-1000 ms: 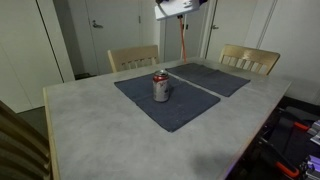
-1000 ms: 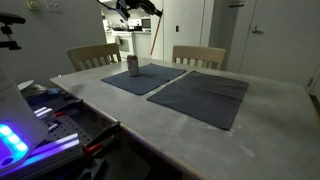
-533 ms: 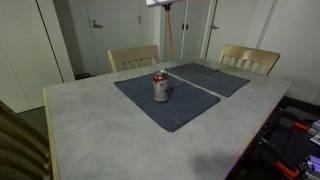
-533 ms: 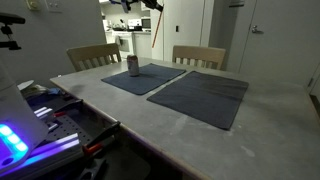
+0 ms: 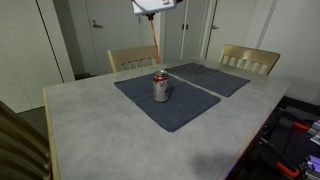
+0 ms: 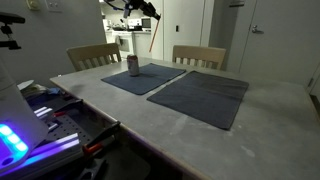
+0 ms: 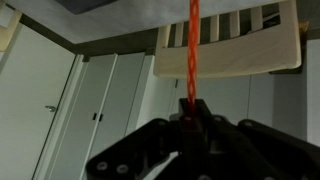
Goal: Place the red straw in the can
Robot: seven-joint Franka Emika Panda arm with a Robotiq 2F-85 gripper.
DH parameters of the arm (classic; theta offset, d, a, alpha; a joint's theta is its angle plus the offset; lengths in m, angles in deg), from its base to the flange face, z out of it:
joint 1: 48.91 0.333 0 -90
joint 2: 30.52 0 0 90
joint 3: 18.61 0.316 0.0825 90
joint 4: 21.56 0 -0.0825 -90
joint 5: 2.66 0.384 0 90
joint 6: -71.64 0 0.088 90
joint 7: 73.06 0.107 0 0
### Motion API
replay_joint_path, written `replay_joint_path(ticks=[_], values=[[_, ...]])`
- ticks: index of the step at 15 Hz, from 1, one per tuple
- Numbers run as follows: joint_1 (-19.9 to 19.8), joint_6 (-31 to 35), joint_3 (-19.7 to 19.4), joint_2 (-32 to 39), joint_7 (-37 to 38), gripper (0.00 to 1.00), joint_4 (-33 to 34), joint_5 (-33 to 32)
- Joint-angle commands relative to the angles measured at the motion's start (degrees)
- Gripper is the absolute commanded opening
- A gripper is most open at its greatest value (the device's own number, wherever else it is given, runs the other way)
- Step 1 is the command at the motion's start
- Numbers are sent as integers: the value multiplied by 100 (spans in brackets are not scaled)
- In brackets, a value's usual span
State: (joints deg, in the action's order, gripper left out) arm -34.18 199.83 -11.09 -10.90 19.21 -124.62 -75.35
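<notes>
Straw (image 7: pixel 192 55) gripped tight between gripper (image 5: pixel 154 10) fingers (image 7: pixel 216 130), hung downward from them. Can (image 5: pixel 160 87) seen well below fingers, on mat (image 5: pixel 185 108).

can (image 5: pixel 160 86): stands on one mat (image 5: pixel 185 112), on the table (image 5: pixel 90 125)
second mat (image 5: pixel 215 77): just beside the first, on the same table
chairs (image 5: pixel 133 57): two, behind the table's far edge, one beyond each mat
red straw (image 5: pixel 153 40): hangs down from the gripper (image 5: pixel 151 12), higher than the can, apart from it
gripper: clamped on the straw's top end, high over the table
</notes>
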Motion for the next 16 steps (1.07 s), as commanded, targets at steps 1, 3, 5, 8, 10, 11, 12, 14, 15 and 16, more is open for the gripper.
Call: replay_joint_path(ticks=[1,3,5,8,10,11,12,14,15,16], values=[[52,-144,62,66,-176,2,61,-6],[100,-226,98,-18,-256,2,17,26],[65,23,163,-88,-495,2,-55,48],[20,393,220,-176,-639,2,-186,40],[28,583,229,-216,-617,2,-280,26],[35,633,231,-233,-594,2,-324,35],[52,645,232,-265,-555,2,-387,37],[69,577,237,-363,-534,2,-534,54],[72,542,245,-434,-544,2,-614,67],[78,498,256,-505,-558,2,-676,78]])
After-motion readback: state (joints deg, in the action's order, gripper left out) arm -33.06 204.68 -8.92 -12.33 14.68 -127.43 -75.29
